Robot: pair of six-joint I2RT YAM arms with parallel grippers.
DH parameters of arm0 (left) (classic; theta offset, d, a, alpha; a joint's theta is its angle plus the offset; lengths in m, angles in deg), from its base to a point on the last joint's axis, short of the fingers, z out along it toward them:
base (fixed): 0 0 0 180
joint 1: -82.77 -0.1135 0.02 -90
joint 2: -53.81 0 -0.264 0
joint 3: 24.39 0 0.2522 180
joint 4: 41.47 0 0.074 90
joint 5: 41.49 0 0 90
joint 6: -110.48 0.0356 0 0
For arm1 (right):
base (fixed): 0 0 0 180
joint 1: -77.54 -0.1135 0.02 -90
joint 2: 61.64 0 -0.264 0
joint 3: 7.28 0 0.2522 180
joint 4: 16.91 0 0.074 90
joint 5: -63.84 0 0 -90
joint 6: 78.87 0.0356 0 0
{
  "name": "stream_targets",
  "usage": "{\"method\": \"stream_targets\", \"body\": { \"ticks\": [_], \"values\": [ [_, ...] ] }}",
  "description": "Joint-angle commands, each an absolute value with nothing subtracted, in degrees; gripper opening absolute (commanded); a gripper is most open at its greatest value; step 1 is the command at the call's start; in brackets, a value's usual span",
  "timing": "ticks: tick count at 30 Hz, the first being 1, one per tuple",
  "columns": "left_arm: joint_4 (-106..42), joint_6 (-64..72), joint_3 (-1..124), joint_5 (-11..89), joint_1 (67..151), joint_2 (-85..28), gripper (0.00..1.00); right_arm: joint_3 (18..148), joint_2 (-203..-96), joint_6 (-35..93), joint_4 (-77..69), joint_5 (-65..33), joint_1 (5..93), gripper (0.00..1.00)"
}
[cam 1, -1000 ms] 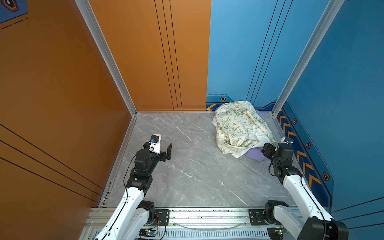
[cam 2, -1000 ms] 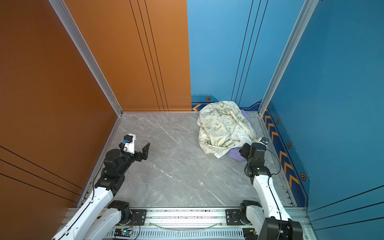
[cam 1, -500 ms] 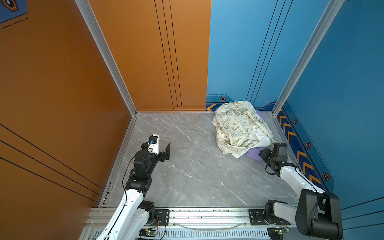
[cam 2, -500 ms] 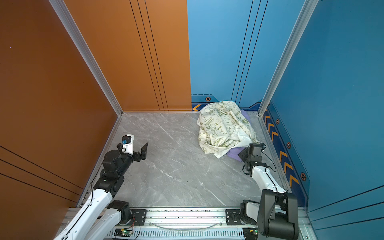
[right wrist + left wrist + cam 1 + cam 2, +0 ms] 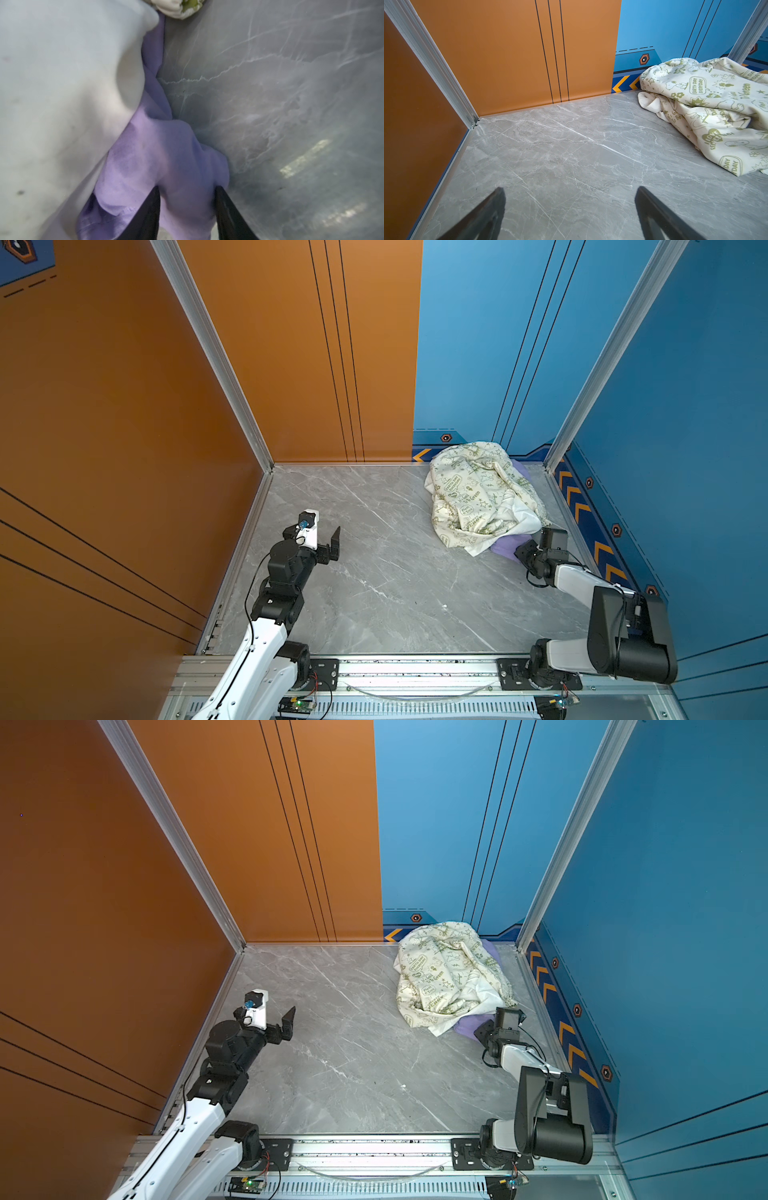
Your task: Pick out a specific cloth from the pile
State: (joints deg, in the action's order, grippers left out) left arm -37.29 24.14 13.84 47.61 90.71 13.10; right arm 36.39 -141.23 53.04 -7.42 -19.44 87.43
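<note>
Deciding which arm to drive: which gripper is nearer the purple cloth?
Right. The right gripper is at the purple cloth, its jaws either side of a fold. The left gripper hovers open far across the tabletop, touching no fabric.

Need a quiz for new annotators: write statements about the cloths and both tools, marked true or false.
1. The right tool straddles a fold of the plain lavender-purple cloth. True.
2. That cloth lies atop the cream cloth printed with green doodles. False: it pokes out from under it.
3. The left tool is open and empty over the grey marbled tabletop. True.
4. The pile of fabrics sits against the orange wall. False: it sits by the blue walls.
</note>
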Motion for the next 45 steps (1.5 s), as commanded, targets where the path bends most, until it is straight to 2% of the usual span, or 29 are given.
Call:
{"method": "stream_targets", "body": {
  "ticks": [1, 3, 8, 11, 28, 45],
  "values": [
    [-36.6, 25.3, 13.2, 48.6, 91.0, 13.2, 0.98, 36.1, -143.2, 54.2, -10.5, -16.7, 87.7, 0.39],
    [-36.5, 25.4, 13.3, 48.7, 90.9, 13.2, 0.98, 36.5, -144.6, 54.4, -10.8, -15.6, 87.8, 0.35],
    [-36.4, 25.5, 13.3, 48.9, 91.0, 13.1, 0.98, 36.7, -146.1, 54.9, -11.6, -13.7, 88.2, 0.1],
    [-36.3, 25.6, 13.3, 49.0, 91.0, 13.1, 0.98, 36.6, -145.4, 55.7, -12.4, -12.5, 88.6, 0.0],
    [-35.8, 26.1, 13.2, 49.7, 91.3, 13.3, 0.98, 37.0, -126.7, 59.4, -10.2, -15.7, 88.8, 0.0],
    [-35.0, 26.7, 13.3, 50.5, 92.2, 13.6, 0.98, 44.0, -119.8, 63.1, -10.4, -13.8, 88.3, 0.0]
  ]
}}
